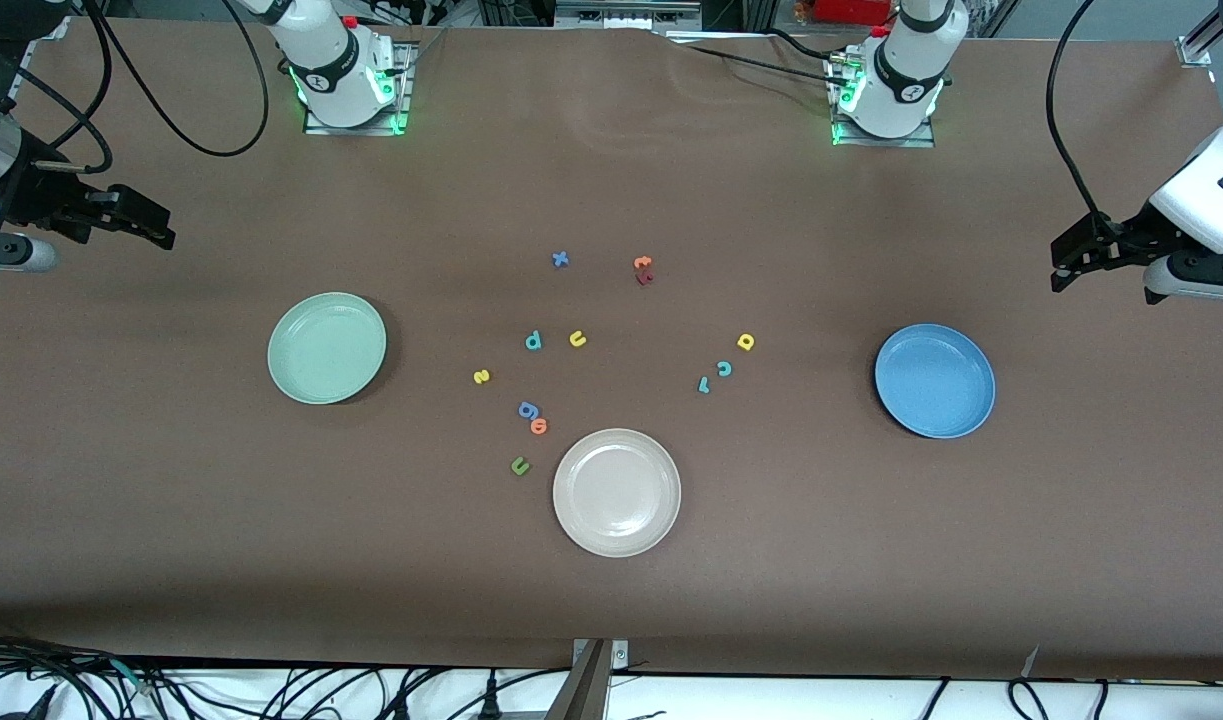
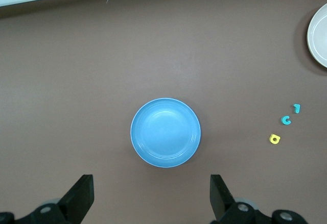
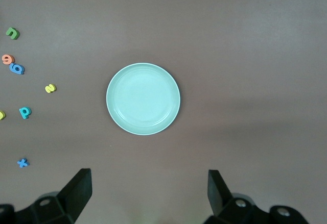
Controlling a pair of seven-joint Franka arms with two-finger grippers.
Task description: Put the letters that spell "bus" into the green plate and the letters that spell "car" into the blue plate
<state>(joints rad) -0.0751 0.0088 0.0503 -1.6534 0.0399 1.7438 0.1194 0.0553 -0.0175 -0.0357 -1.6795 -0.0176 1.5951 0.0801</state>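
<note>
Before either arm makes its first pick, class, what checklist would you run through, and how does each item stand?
1. Green plate empty: ok.
2. Blue plate empty: ok.
3. Left gripper open, holding nothing, over the left arm's end of the table: ok.
4. Right gripper open, holding nothing, over the right arm's end: ok.
5. Teal b, yellow u, yellow s lying apart: ok.
6. Teal c and teal r spaced for a clean pick: cannot tell.

A: What is seen near the table's (image 1: pixel 611 600) camera-side edge?
B: A beige-white plate (image 1: pixel 617 492), with a green u (image 1: pixel 519 465), orange o (image 1: pixel 539 426) and blue g (image 1: pixel 528 409) beside it.
A: And mid-table?
B: A blue x (image 1: pixel 560 259); orange and dark red letters (image 1: pixel 644 270), touching.
</note>
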